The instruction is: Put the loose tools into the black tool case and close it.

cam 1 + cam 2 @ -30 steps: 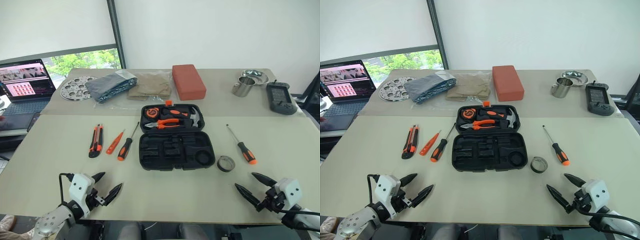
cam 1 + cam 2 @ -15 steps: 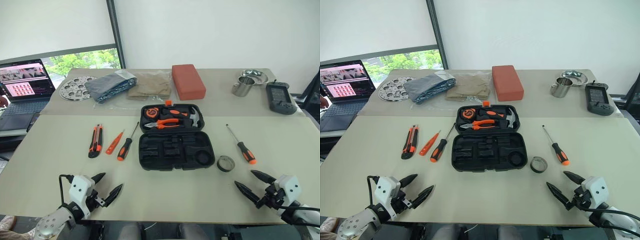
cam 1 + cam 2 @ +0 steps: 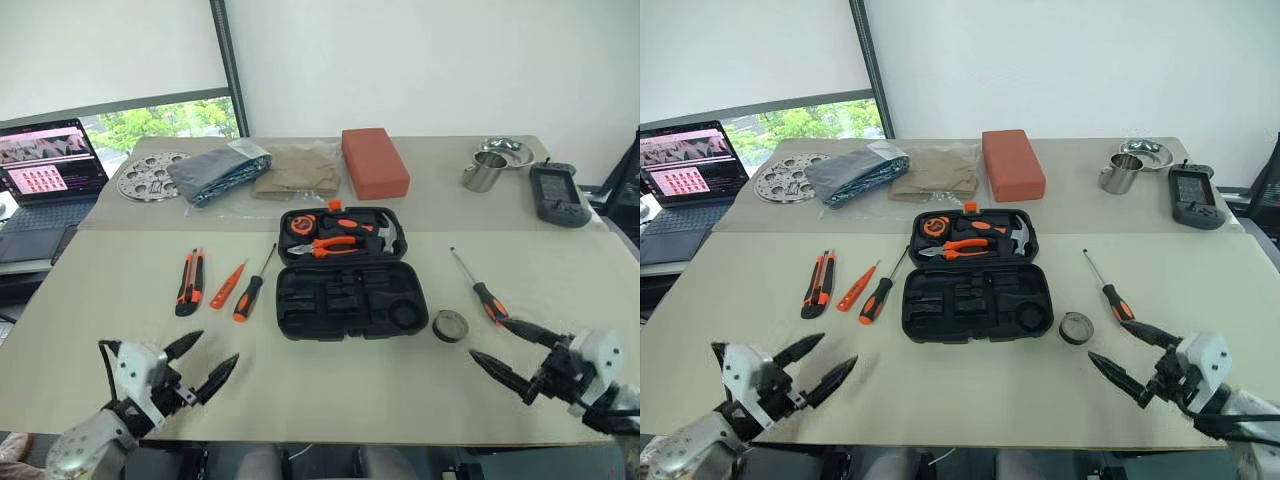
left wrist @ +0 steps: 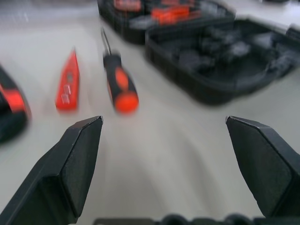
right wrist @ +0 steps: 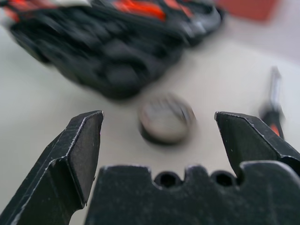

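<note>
Right wrist view alone frames tape roll [image 5: 166,118].

The left gripper [image 3: 200,362] hung at seven o'clock, its two black fingers spread wide and aimed toward one o'clock. The right gripper [image 3: 511,349] sat at four o'clock, jaws likewise wide apart, pointing toward ten o'clock. Neither gripper held anything.

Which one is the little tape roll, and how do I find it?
Find the open black tool case in the middle of the table. Right beside its near right corner lies the small dark tape roll. It is the only ring-shaped thing there; the screwdriver next to it is long and thin.
</note>
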Controlling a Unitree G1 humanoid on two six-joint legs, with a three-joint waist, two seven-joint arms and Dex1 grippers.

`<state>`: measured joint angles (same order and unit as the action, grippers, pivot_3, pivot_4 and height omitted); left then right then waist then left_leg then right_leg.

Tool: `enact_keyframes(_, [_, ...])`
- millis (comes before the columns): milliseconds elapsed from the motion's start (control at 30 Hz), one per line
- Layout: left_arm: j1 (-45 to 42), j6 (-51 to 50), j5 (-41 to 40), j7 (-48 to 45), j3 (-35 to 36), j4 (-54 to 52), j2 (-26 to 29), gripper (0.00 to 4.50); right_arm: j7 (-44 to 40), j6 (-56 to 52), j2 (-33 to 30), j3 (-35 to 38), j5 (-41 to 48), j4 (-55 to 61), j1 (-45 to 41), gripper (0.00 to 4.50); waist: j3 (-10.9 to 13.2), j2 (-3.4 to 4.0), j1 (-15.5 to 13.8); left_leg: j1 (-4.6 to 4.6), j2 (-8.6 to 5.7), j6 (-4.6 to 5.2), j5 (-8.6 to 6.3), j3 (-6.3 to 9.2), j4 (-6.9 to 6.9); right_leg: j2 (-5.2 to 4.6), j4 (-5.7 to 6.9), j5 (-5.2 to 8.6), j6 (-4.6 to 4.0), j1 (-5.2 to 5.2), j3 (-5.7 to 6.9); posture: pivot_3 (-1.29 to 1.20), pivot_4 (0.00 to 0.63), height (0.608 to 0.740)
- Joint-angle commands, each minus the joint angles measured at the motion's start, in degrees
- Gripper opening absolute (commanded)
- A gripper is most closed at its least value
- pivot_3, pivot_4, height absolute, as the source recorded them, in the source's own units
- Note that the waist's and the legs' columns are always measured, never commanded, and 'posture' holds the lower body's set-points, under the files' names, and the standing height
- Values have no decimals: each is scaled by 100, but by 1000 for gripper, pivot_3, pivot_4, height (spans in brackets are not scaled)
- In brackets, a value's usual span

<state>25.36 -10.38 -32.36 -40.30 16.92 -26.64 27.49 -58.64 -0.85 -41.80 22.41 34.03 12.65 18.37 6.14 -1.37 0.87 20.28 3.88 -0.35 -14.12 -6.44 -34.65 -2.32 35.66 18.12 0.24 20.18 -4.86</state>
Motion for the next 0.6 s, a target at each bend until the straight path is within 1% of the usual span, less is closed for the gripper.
enact_keyframes(33, [-749, -530, 33, 808, -63, -7, -117, 4500, -76, -318, -160, -232, 119, 436, -386, 4414, 3, 1, -11, 0, -2, 0, 0, 1, -3, 6, 1, 0, 0, -1, 2, 0, 150, 740])
enact_keyframes(100, [-1231, -943, 241, 1310, -264, 50, -207, 4500, -56, -404, -179, -376, 70, 541, -627, 4414, 4, 2, -25, -2, -8, 1, 1, 8, -17, 14, 10, -5, 9, 2, 4, 0, 150, 740])
enact_keyframes(233, [-1752, -1668, 483, 2002, -570, -9, -354, 4500, 2, -535, -181, -517, 25, 683, -925, 4414, 3, 1, -17, 1, -18, 5, 0, 8, -29, 17, 9, -19, 31, 4, 14, 0, 150, 740])
enact_keyframes(367, [-1913, -2387, 577, 2323, -873, -211, -299, 4500, 7, -734, -261, -563, 71, 865, -1097, 4414, 5, 0, 6, 2, -18, 16, -11, 4, -23, 13, 6, -21, 36, 5, 15, 0, 150, 740])
enact_keyframes(500, [-2119, -2828, 698, 2506, -1030, -154, -272, 4500, 0, -846, -267, -574, 97, 954, -1169, 4414, 6, 0, -11, -3, -16, 13, -10, 8, -22, 17, 5, -21, 35, 6, 18, 0, 150, 740])
enact_keyframes(600, [-2340, -3154, 792, 2793, -1089, -63, -398, 4500, -42, -960, -268, -588, 201, 1039, -1211, 4414, 6, 1, -30, -4, -18, 10, -8, 10, -29, 11, 8, -22, 34, 6, 17, 0, 150, 740])
